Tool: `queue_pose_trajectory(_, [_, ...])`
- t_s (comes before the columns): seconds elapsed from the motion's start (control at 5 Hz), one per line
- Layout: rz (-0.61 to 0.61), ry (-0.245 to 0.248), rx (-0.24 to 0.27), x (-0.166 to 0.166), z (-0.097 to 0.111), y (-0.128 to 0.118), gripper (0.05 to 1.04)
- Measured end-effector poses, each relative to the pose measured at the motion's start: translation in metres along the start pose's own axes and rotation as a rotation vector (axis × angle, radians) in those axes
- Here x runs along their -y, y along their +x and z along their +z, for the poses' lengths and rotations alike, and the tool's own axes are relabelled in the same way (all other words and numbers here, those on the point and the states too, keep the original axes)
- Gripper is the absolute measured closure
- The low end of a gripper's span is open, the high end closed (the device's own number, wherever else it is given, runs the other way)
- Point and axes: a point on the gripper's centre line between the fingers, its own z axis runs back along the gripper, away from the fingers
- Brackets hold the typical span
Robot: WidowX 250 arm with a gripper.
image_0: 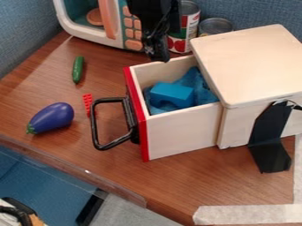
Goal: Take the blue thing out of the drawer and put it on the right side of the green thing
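Note:
The black gripper (pixel 158 54) hangs down at the top of the view, above the far edge of the open drawer (pixel 182 134). Inside the drawer lies a blue arch-shaped block (pixel 171 94), resting on a crumpled blue cloth (pixel 202 91). The gripper is apart from the block, farther back and higher. A small green cucumber (pixel 78 69) lies on the table at the upper left, left of the drawer.
A purple eggplant (pixel 52 118) and a red brick (pixel 88 104) lie left of the black drawer handle (pixel 100 126). Behind stand a toy microwave (pixel 121 26) and two cans (pixel 214 27). The wooden cabinet (pixel 251 62) covers the drawer's right part.

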Motion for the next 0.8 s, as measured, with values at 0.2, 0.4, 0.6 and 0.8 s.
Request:
queue_pose_trajectory(0.2, [-0.003, -0.011, -0.004, -0.008, 0.004, -0.003, 0.082])
queue_pose_trajectory(0.4, [-0.010, -0.001, 0.003, -0.015, 0.000, -0.004, 0.082])
queue_pose_trajectory(0.6, [-0.017, -0.002, 0.022, -0.019, -0.004, -0.004, 0.082])
queue_pose_trajectory(0.8, [-0.008, -0.006, 0.040, -0.019, -0.010, -0.001, 0.082])
